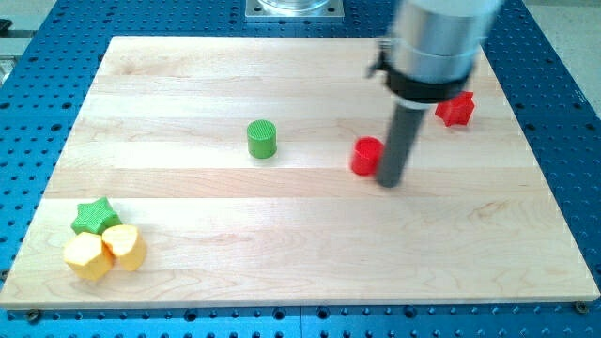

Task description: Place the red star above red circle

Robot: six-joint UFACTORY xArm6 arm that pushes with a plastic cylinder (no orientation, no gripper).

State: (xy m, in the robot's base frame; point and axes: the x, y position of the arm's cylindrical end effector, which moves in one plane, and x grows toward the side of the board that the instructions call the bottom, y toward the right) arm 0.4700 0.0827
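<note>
The red circle [367,156] is a short red cylinder right of the board's middle. The red star [455,110] lies toward the view's upper right, partly hidden behind the arm's grey body. My tip [391,182] rests on the board just right of and slightly below the red circle, very close to it or touching it. The red star is up and to the right of my tip, well apart from it.
A green cylinder [262,139] stands left of the board's middle. A green star [94,216] and two yellow blocks [87,256] [126,246] cluster at the lower left corner. The wooden board [300,244] lies on a blue perforated table.
</note>
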